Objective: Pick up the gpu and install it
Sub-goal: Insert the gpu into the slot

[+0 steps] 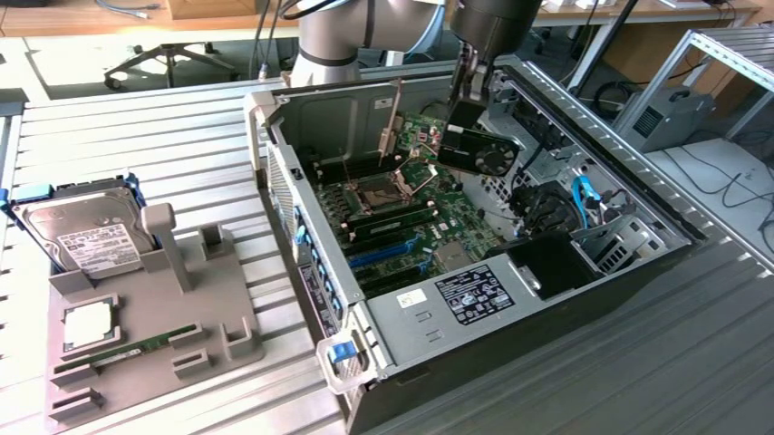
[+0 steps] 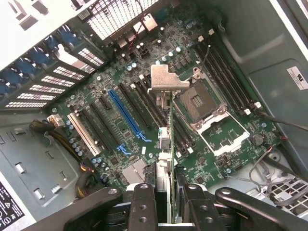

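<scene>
The gpu (image 1: 479, 150), with a black shroud, a round fan and a green board, hangs inside the open computer case above the motherboard (image 1: 411, 222). My gripper (image 1: 467, 107) reaches down from the arm and is shut on the card's upper edge. In the wrist view the gpu (image 2: 171, 139) appears edge-on between my gripper (image 2: 169, 208) fingers (image 2: 144, 207), its silver end bracket (image 2: 166, 79) pointing away from the camera. The card hovers over the row of expansion slots, beside the blue slot (image 2: 126, 114) and near the empty CPU socket (image 2: 199, 102). It is not touching the board.
The case (image 1: 508, 308) lies on its side with its walls, drive cage and blue cables (image 1: 583, 201) around the card. At the exterior view's left, a grey fixture (image 1: 206, 331) holds a hard drive (image 1: 87, 237), a CPU chip (image 1: 90, 323) and a memory stick (image 1: 143, 349).
</scene>
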Controlling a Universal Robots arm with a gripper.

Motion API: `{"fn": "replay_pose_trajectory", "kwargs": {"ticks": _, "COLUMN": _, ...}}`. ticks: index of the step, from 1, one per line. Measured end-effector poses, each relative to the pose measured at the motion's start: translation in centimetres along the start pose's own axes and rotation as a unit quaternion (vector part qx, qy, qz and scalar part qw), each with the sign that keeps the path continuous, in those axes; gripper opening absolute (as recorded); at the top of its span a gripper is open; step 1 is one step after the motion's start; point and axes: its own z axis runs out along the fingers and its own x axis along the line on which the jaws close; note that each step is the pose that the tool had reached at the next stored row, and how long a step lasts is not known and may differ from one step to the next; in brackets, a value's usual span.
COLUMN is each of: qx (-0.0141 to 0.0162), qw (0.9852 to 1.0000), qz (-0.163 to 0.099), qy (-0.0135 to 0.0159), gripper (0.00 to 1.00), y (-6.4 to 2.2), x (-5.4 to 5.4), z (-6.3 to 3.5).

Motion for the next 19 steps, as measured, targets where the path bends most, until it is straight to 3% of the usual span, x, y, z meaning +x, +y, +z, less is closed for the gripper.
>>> {"fn": "replay_pose_trajectory", "kwargs": {"ticks": 19, "qx": 0.0012, "qw": 0.9997, "qz": -0.025, "qy": 0.0004, "gripper": 0.27, "y": 0.0, "x": 0.0, "z": 0.01}}
